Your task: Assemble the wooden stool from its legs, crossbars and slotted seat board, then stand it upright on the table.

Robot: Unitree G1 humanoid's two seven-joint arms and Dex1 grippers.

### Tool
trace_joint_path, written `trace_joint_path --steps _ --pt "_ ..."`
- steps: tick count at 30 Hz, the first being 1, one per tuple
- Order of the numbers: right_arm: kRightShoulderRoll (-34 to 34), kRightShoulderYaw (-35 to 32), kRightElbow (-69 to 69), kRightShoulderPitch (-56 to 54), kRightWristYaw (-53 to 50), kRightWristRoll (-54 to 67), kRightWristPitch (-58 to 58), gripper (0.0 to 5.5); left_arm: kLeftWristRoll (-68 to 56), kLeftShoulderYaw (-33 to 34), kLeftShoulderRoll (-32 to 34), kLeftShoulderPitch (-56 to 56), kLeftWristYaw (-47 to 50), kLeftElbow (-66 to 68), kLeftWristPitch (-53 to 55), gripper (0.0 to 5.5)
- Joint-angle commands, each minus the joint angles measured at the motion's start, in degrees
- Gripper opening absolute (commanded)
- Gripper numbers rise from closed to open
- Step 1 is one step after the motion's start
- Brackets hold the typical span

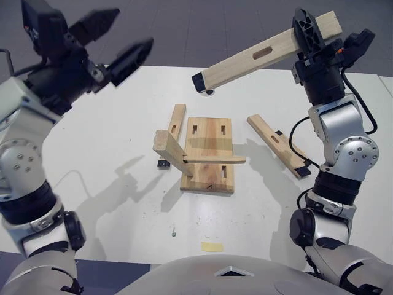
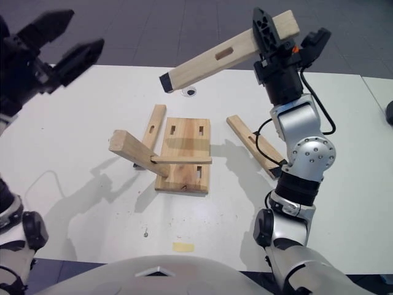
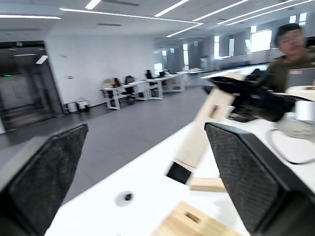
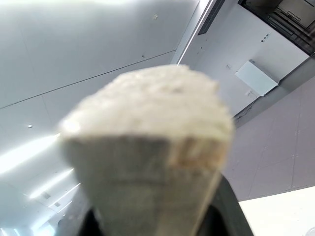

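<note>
White worktop (image 1: pixel 92 184), plain matt.

Board (image 1: pixel 209 138) lies flat on it, low down & between the two hands. It's pale wood w/ a shadow band across the middle and 4 small rectangular slots, 2 per end.

Held leg (image 1: pixel 258 58) is a square pale-wood bar w/ one oval slot in its side and a black cap on the free end. R hand (image 1: pixel 312 34) is clamped on the other end, up in the air. The bar slopes down from it toward the L hand, cap end above the worktop, not touching. In the R wrist view the rough sawn end face (image 4: pixel 147 147) sits right at the camera.

L hand (image 1: pixel 132 29) is raised, fingers (image 3: pixel 251 177) spread wide, nothing in it; pads black, textured.

R-side leg (image 1: pixel 276 144) lies flat below the R hand, apart from the board, slotted, black cap on the near end.

L-side leg (image 1: pixel 176 123) lies flat just beside the board's L-hand edge, slotted.

Standing leg (image 1: pixel 171 150) rises from the board, its foot in the near L-hand slot.

Crossbar (image 1: pixel 215 160), a thin strip, meets the standing leg's side and lies across the board.

Yellow label (image 1: pixel 212 247) lies nearest the robot; print too small to tell.

Tiny dark speck (image 1: pixel 174 232) lies near it, L-hand side.
</note>
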Motion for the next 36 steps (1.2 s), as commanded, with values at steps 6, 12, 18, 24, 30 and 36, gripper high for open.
trace_joint_path --steps 6,12,18,24,30,36 --pt "-3.57 -2.11 4.10 -0.46 1.92 -2.90 0.46 0.99 0.66 -12.14 8.44 10.49 -13.11 -6.07 -0.80 5.40" --pt "-3.77 -1.63 5.65 -0.32 1.11 -4.68 1.00 0.99 8.95 -19.13 12.45 11.10 -19.05 -5.05 -6.96 4.70" --pt "-3.07 -1.94 4.65 0.49 0.73 -4.60 1.03 0.99 8.31 -17.92 12.52 8.83 -18.18 -5.93 -8.51 3.60" --pt "-3.87 -1.13 3.00 2.72 1.90 -7.37 0.86 0.99 6.67 -18.76 10.78 7.53 -13.88 -7.98 -7.70 2.60" --pt "-6.39 2.02 0.34 4.90 4.11 -17.86 -1.46 0.99 15.33 -26.10 5.61 8.83 -4.76 -7.64 -10.61 2.06" --pt "-10.37 6.49 -4.23 8.05 8.35 -30.36 -4.46 0.99 24.19 -34.20 -5.54 8.44 10.66 -6.24 -12.58 2.03"
